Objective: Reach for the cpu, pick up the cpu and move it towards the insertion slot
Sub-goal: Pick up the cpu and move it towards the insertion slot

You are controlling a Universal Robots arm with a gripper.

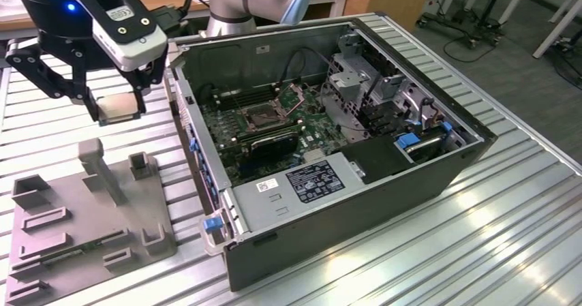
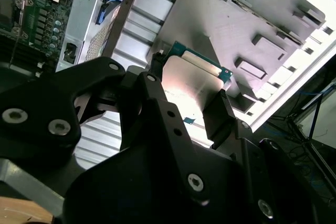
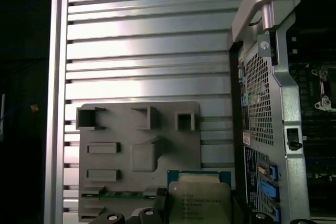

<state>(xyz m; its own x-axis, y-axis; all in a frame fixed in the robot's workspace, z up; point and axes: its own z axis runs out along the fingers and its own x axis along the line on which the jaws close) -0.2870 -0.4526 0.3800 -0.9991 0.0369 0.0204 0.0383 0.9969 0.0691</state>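
The cpu [image 1: 116,107], a flat square chip with a pale metal face and a green rim, hangs in the air. My gripper [image 1: 116,110] is shut on it, one black finger on each side. It is above the slatted table, off the exterior view's left of the open computer case. Both wrist views show the cpu [image 2: 191,85] [image 3: 199,198] held between the fingers [image 2: 218,116], above the edge of the grey fixture plate. The insertion slot [image 1: 257,117], a dark square socket with a raised silvery bracket, lies on the motherboard inside the case, well apart from the cpu.
A grey plastic fixture plate [image 1: 82,217] with upright posts and recesses lies on the table below the gripper, with a green memory stick [image 1: 78,248] in it. The case wall [image 1: 187,108] stands between gripper and motherboard. Drive cages and cables [image 1: 364,95] crowd the case's far side.
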